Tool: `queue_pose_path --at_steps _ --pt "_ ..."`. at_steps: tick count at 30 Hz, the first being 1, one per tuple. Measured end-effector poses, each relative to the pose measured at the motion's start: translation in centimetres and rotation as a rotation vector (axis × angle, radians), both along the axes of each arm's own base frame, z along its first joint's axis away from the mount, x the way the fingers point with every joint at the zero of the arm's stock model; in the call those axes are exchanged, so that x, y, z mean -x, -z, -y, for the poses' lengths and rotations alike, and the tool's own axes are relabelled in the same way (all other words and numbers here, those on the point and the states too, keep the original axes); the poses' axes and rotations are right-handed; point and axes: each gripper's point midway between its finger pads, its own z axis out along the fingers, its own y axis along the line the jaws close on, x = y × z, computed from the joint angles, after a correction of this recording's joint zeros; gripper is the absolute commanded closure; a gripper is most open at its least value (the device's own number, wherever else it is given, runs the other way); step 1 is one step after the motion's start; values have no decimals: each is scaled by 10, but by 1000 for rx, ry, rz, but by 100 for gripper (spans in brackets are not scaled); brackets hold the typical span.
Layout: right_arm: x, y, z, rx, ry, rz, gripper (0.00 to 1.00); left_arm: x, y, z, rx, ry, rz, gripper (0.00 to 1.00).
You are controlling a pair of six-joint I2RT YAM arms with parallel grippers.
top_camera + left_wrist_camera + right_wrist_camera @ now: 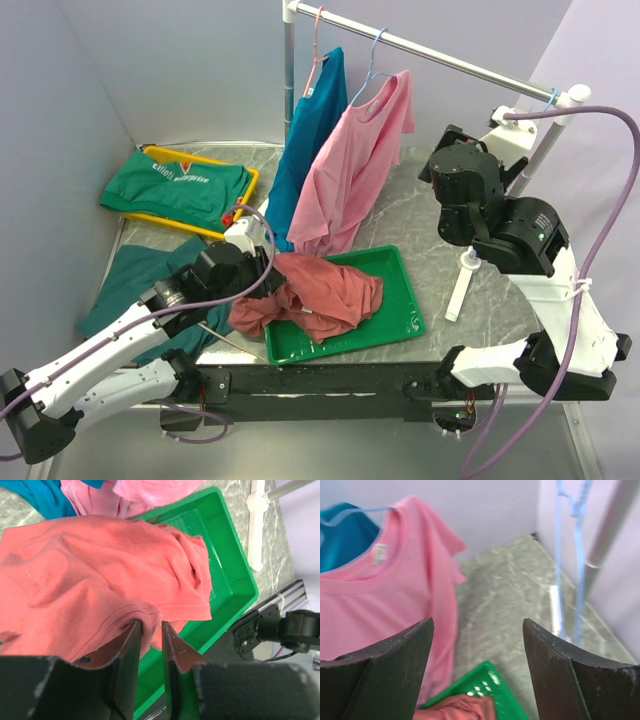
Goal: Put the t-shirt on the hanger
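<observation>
T-shirt (310,295) is lying bunched over tray (400,312); my left pincer (151,625) is straddling its fold narrowly, right pincer (477,622) is gaping wide.

Two black-and-white arms (100,360) trail lilac cables (560,113).

Pink shirt (350,175) and teal shirt (315,120) crowd rail (450,58), t-shirt (315,295) heaped across green tray (400,305), bare tabletop (410,210) beside

The t-shirt (310,295) lies heaped in the tray (405,300) at the table's (430,220) 6 o'clock, spilling over its 9 o'clock rim. Behind it, at 12, a hung t-shirt (355,170) and a second hung t-shirt (310,130) at its 9 o'clock share the rail (440,55). The hanger (559,555) hangs at the rail's 2 o'clock end. At 10, a folded shirt (180,185) lies in another tray (200,228).
</observation>
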Motion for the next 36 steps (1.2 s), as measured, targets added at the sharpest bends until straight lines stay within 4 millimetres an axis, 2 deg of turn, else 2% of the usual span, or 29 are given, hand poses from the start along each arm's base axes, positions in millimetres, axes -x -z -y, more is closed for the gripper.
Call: queue_pose_path --at_steps 7,16,19,23,26,30,31,36 --pt "12 17 23 43 69 -61 21 1 6 5 -17 35 -12 73" --pt "28 13 63 15 162 -42 21 1 8 12 -10 55 -20 73" --pt "35 26 81 38 202 -70 23 1 9 12 -13 55 -23 74" --pt "32 52 93 74 243 -128 27 0 10 12 -14 56 -24 75" --pt "25 64 94 86 249 -152 30 0 11 12 -17 56 -27 75" --pt "9 73 83 89 218 -167 34 0 11 12 -18 55 -28 75" --pt "6 75 81 89 212 -170 41 0 11 12 -18 55 -28 75" --pt "-2 76 81 78 215 -162 58 0 11 12 -18 55 -28 75"
